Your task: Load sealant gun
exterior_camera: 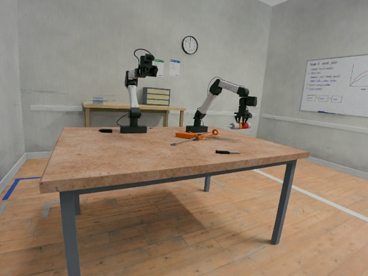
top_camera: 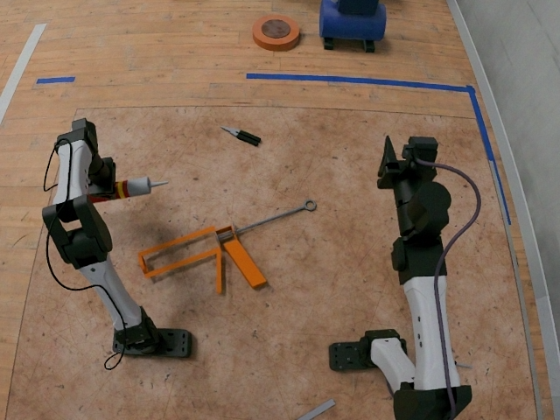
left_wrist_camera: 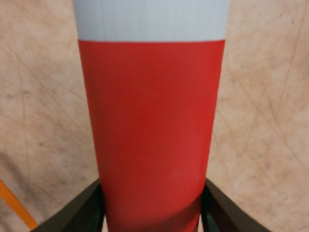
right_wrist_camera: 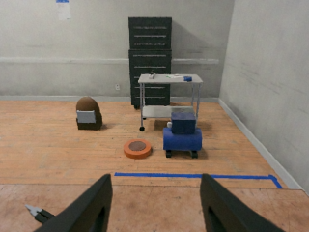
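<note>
- The table (top_camera: 316, 293) (exterior_camera: 118, 157) carries both arms and, lying on its side, the orange sealant gun (top_camera: 244, 262) (exterior_camera: 186, 135).
- The gun's plunger rod (top_camera: 271, 219) (exterior_camera: 186, 141) extends behind the handle, with its ring end outward.
- The left gripper (top_camera: 102, 192) (exterior_camera: 242, 123) (left_wrist_camera: 153, 186) has its jaws clamped on the cartridge.
- The right gripper (top_camera: 387, 156) (exterior_camera: 153, 71) (right_wrist_camera: 155, 183) is raised above the table, its jaws apart and holding nothing.
- The red-and-white cartridge (top_camera: 137, 185) (exterior_camera: 245, 126) (left_wrist_camera: 154, 111) is outside the gun, roughly level above the table.
- The dark-handled pliers (top_camera: 248, 137) (exterior_camera: 222, 152) (right_wrist_camera: 43, 216) lie well apart from the gun.
</note>
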Available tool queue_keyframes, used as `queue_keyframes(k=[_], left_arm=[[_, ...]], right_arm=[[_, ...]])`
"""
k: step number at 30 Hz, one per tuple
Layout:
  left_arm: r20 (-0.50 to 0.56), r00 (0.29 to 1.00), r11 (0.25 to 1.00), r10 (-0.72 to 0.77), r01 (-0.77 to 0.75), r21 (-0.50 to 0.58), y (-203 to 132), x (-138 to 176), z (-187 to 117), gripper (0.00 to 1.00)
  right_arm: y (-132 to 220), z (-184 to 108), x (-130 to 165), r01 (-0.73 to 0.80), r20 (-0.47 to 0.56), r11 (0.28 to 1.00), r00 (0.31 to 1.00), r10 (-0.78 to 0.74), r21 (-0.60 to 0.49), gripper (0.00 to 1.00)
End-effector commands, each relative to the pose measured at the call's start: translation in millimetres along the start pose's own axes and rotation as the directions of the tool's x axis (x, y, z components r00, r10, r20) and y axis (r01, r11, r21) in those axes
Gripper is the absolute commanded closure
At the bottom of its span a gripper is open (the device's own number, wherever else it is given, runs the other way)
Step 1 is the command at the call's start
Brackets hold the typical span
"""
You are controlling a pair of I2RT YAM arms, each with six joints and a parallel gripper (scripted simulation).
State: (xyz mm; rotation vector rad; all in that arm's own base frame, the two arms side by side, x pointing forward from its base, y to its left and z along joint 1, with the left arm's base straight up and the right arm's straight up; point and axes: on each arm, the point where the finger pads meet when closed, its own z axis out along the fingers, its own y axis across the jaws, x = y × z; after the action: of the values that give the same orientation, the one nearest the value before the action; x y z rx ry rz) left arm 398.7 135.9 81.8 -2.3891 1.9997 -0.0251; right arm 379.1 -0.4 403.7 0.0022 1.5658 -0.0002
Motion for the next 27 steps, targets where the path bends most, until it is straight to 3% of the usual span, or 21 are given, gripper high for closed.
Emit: queue_keyframes(k=[1, 10, 14, 27], left_arm=[[-0.003, 0.988, 0.984, 0.155, -0.154, 0.083, -5.1, 18.0, -25.2, 1.00], [0.026, 0.863, 0.852, 0.505, -0.503, 0.142, -4.8, 54.4, -23.2, 1.00], [0.035, 0.829, 0.818, 0.558, -0.556, 0.144, -2.6, 57.5, -22.2, 1.00], [0.082, 0.458, 0.441, 0.885, -0.883, 0.163, 18.0, 110.6, -15.4, 1.00]], right_arm=[[1.9, -7.1, -17.4, -0.003, 0.032, 1.000, 0.999, 0.003, -0.001, 0.50], [1.9, -7.1, -17.4, -0.003, 0.032, 1.000, 0.999, 0.003, -0.001, 0.50], [1.9, -7.1, -17.4, -0.003, 0.032, 1.000, 0.999, 0.003, -0.001, 0.50], [1.9, -7.1, -17.4, -0.003, 0.032, 1.000, 0.999, 0.003, -0.001, 0.50]])
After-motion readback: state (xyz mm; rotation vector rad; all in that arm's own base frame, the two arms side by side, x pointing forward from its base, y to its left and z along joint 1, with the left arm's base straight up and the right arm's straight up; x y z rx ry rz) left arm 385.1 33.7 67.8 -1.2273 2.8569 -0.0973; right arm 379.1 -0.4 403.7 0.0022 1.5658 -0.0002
